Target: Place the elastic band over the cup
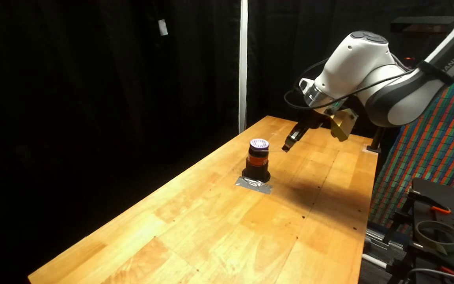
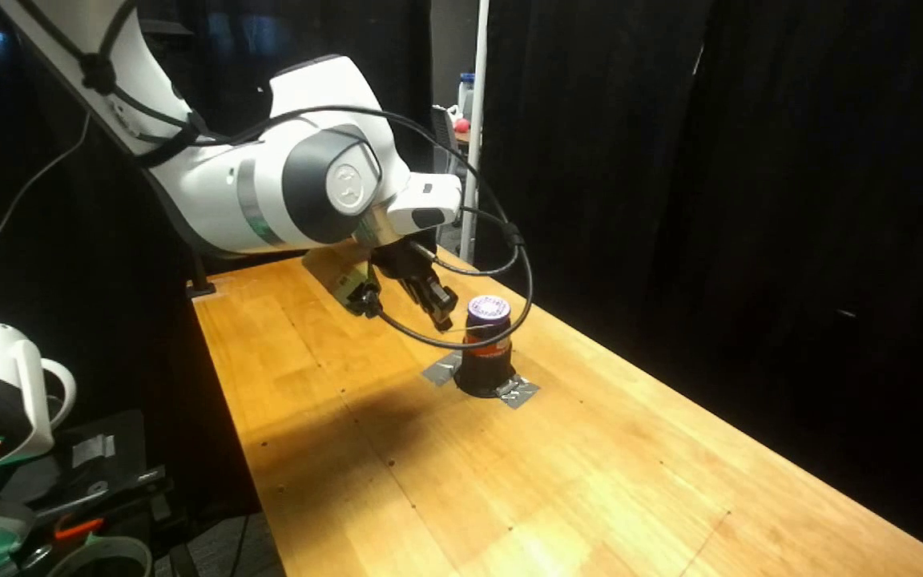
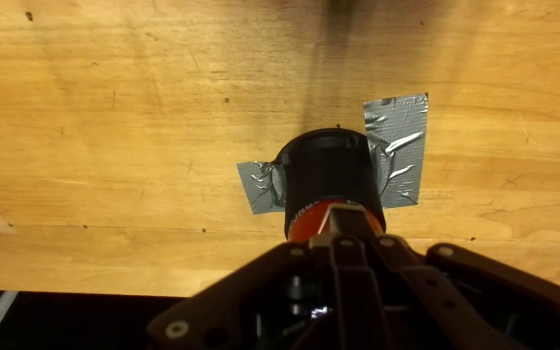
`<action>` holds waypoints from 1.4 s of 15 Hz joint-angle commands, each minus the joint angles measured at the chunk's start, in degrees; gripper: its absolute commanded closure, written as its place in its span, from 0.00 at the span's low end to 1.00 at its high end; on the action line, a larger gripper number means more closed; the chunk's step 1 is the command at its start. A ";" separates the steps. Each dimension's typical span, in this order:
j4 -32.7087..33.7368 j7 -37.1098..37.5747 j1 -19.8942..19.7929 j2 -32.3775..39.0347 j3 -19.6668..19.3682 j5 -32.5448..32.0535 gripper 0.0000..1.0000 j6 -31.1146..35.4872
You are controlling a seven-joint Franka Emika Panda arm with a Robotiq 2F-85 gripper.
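One bent arm [image 1: 349, 65] slants down beside the cup [image 1: 257, 161], jaws pinching the elastic band [image 1: 276, 151].

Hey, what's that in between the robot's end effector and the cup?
A thin band! It runs from the end effector tip to the upper part of the cup, as both exterior views show.

arm [image 1: 349, 63]: white | joint cap [image 2: 311, 186]: grey | cable [image 2: 531, 288]: black, looped | jaws: dark, pale screws [image 3: 177, 329]
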 commanded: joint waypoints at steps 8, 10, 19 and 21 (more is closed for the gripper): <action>1.09 25.51 9.97 -1.30 -18.14 -27.84 1.00 11.22; 1.40 27.88 11.39 -1.07 -19.59 -30.11 1.00 11.39; 2.33 37.25 15.84 -0.56 -22.87 -38.32 0.34 10.87; 3.12 39.95 16.73 -0.65 -23.47 -40.47 0.18 10.65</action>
